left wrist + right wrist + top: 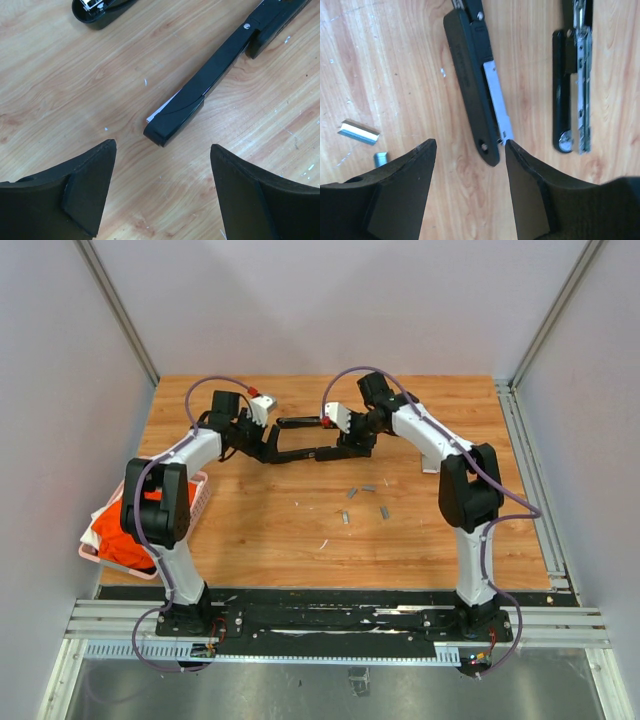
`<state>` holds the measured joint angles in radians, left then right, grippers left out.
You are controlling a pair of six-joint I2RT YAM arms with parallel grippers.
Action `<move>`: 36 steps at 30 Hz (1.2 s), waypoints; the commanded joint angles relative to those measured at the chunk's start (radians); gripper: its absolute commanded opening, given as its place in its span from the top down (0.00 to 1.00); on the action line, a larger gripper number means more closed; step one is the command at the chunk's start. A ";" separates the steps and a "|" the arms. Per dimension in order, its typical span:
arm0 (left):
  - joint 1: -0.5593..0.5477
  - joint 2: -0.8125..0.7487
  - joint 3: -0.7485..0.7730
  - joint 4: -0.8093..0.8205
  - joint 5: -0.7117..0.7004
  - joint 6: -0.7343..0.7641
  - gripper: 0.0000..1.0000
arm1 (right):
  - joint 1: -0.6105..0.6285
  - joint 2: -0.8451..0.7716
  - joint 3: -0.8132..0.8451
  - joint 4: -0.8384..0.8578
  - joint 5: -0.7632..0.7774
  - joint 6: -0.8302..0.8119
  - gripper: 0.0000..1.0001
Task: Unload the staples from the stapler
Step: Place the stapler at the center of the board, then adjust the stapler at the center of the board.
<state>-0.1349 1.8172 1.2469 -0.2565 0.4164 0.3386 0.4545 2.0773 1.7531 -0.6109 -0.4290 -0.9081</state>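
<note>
The stapler (pixel 210 75) lies swung fully open on the wooden table (pixel 260 540), towards the far side and between the two grippers. Its black base and its top half lie flat, well apart at their free ends, and a second, metal-railed stapler lies beside them. In the right wrist view the base (pixel 470 75) shows a thin silvery plate along one edge, and the second stapler (pixel 577 85) lies alongside to the right with its metal channel facing up.

The left gripper (pixel 162 150) hangs just short of the rounded end of the opened stapler. Its fingers are spread wide with nothing between them. The right gripper (pixel 470 145) is also spread and grips nothing. The tip of the base reaches in between its fingers, and one finger (pixel 520 175) sits right beside the end of the silvery plate; whether it touches I cannot tell.

The staples (pixel 384 510) lie loose on the table as a few short silvery strips, nearer the arm bases than the stapler and towards the right arm. Two of them show by the right gripper's other finger.

At the table's left edge sits a pink basket (pixel 200 502) holding an orange cloth (pixel 118 535), partly hidden under the left arm's elbow. A few pale specks dot the wood around the stapler
</note>
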 commanded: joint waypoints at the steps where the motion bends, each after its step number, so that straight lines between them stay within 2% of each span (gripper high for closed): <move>1: -0.002 0.028 0.041 -0.027 0.011 0.034 0.20 | 0.001 0.114 0.186 -0.239 -0.112 -0.162 0.41; 5: 0.012 0.006 0.022 -0.012 0.034 0.023 0.20 | 0.009 0.224 0.358 -0.339 -0.191 -0.194 0.41; 10: 0.045 -0.064 -0.021 -0.008 0.051 0.031 0.20 | 0.045 0.342 0.515 -0.397 -0.197 -0.205 0.41; 26: 0.090 -0.317 -0.263 -0.027 0.018 0.133 0.20 | 0.105 0.449 0.571 -0.309 -0.200 -0.216 0.36; 36: 0.092 -0.373 -0.309 -0.026 0.012 0.140 0.20 | 0.117 0.408 0.509 -0.155 -0.136 -0.174 0.33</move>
<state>-0.0525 1.4738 0.9440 -0.2920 0.4274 0.4671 0.5476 2.5008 2.2818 -0.8314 -0.5941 -1.1019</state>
